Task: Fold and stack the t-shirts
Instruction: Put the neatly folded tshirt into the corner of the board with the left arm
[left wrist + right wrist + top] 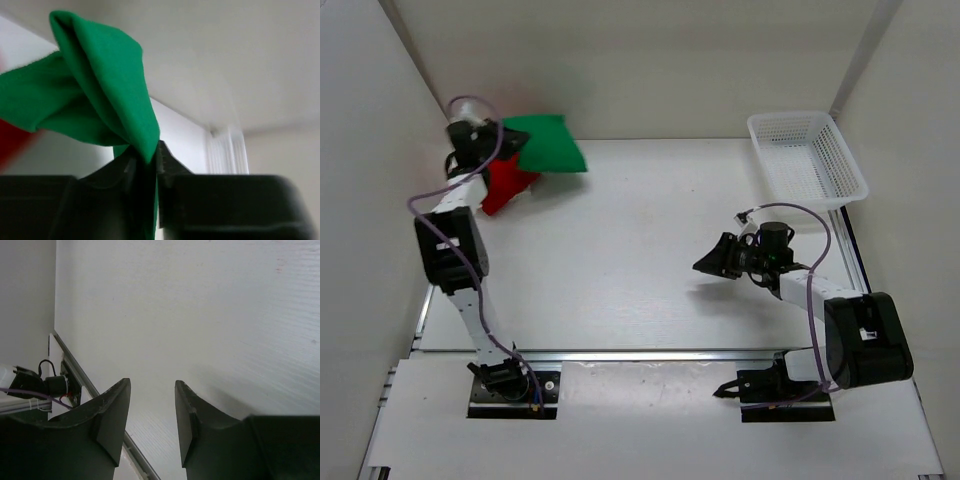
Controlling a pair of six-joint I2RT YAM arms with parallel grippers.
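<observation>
Left gripper (146,158): shut tight on a bunched fold of the soft, plain green t-shirt (552,145), cloth pinched between the black jaws. From the pinch outward, smooth matte fabric rising in two rounded, drooping lobes. In the top view, held at the back left corner of the tabletop (620,250), spread as a rough wedge close to the wall. Just below it and partly under its edge, a crumpled bright red t-shirt (505,188), likewise plain cloth, heaped on the surface; touching the green one or not, impossible to tell. Two shirts counted in view.

Right gripper (152,390): jaws parted by a narrow gap, bare tabletop showing between them, hovering right of centre, well apart from both shirts. Fingers (112,415) black, hard, angular.

Tabletop flat and white, faintly ribbed in fine lines from the right wrist view, edged by a metal rail (650,353) along the near side. One white plastic mesh basket (807,160), rectangular, open lattice walls, at the back right corner. Plain pale walls (620,60) on three sides. Two black arms, left arm (455,250) and right arm (860,340), each trailed by a purple cable (817,262).
</observation>
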